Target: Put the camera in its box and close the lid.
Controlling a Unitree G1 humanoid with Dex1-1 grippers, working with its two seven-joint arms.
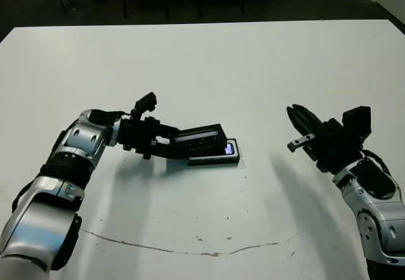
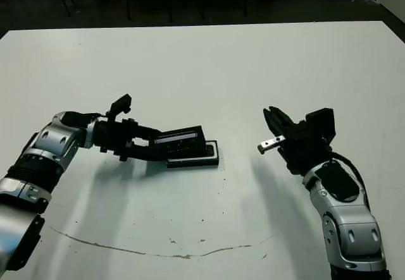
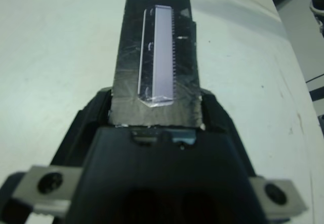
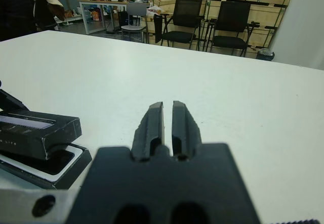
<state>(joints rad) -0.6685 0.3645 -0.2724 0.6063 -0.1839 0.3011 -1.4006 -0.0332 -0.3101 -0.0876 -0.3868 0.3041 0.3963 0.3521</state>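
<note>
The box (image 1: 214, 160), black with a white-lined rim, lies on the white table (image 1: 253, 65) at centre. Inside it is the camera, of which only the glowing bluish screen (image 1: 229, 148) shows at the box's right end. My left gripper (image 1: 179, 146) is shut on the lid (image 1: 200, 137), a flat black cover with a glossy panel (image 3: 162, 52). It holds the lid tilted over the box's left part, with the far end raised. From the right wrist view the lid (image 4: 40, 132) hovers just over the box (image 4: 61, 169). My right gripper (image 1: 295, 114) is shut on nothing, off to the right of the box.
A thin brown crack line (image 1: 209, 253) runs across the table near its front edge. Beyond the far edge stand office chairs (image 4: 185, 21) and desks, and a person in dark clothing (image 4: 15, 9) is at the left.
</note>
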